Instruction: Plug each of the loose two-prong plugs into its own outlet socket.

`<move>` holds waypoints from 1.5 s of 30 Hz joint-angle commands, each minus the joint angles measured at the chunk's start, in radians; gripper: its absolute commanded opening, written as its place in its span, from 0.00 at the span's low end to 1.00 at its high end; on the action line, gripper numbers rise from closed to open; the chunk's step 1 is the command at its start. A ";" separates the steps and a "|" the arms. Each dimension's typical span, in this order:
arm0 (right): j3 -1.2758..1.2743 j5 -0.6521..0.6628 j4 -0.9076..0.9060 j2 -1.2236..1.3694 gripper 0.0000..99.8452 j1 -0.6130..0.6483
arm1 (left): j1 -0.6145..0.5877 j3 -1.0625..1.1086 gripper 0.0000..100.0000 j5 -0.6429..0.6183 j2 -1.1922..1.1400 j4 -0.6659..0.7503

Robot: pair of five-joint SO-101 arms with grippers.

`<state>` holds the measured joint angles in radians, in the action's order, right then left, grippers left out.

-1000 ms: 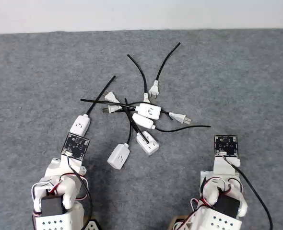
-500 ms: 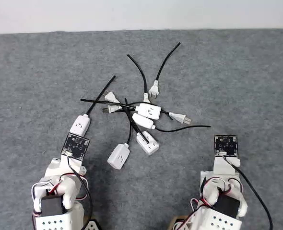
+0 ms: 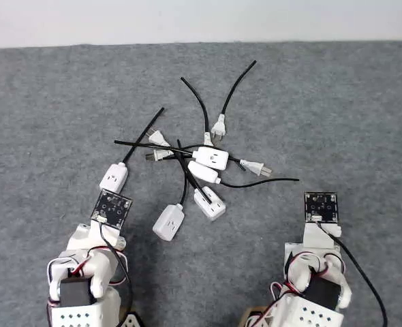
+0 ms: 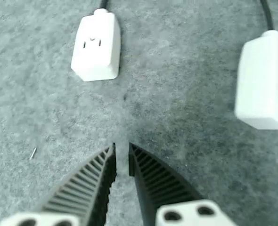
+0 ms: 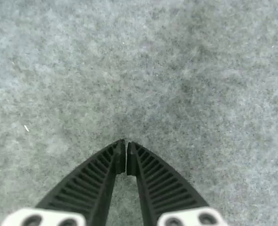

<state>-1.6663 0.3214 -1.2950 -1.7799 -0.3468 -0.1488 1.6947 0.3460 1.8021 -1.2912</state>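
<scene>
Several white outlet sockets and two-prong plugs on short black cords lie tangled at mid-table. One socket (image 3: 114, 178) (image 4: 95, 46) lies face up just ahead of my left gripper (image 4: 121, 149), which hovers over bare carpet, shut with only a sliver between its tips and nothing held. A second socket (image 3: 169, 222) (image 4: 264, 80) lies off to its side. Further sockets (image 3: 211, 158) (image 3: 210, 203) sit in the tangle. Loose plugs lie at the back (image 3: 219, 127), at the tangle's right (image 3: 255, 167) and at its left (image 3: 157, 140). My right gripper (image 5: 126, 143) is shut over bare carpet, holding nothing.
Grey carpet (image 3: 351, 116) covers the table, with open room on the far left and the whole right side. A pale wall (image 3: 201, 20) borders the far edge. Both arm bases (image 3: 85, 286) (image 3: 313, 286) stand at the near edge.
The left arm's wrist has shifted slightly to the right. The right arm, sockets and plugs have not moved.
</scene>
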 commanded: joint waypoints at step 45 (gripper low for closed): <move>-0.017 0.012 0.021 -0.012 0.01 0.025 | 0.582 -0.671 0.29 -0.499 -1.069 0.255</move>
<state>-1.6663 0.3214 -1.2950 -1.7799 -0.3115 0.3759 1.0503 -0.1404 0.7403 -1.0656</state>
